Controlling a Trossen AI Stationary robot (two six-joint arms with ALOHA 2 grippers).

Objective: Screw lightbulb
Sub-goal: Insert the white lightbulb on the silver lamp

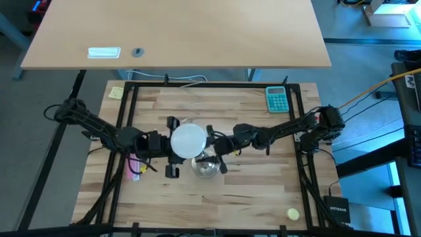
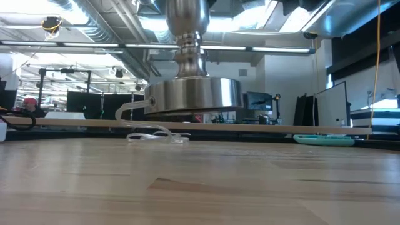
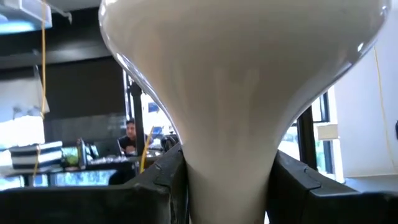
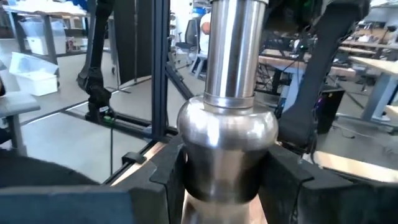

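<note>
Left gripper (image 3: pixel 227 180) clamps one lightbulb (image 1: pixel 188 139) | right gripper (image 4: pixel 227 180) clamps one socket stand (image 2: pixel 190 90)

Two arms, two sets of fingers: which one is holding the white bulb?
The left gripper: its fingers clamp the narrow neck of the lightbulb. The right gripper grips the shiny metal lamp stand instead.
</note>
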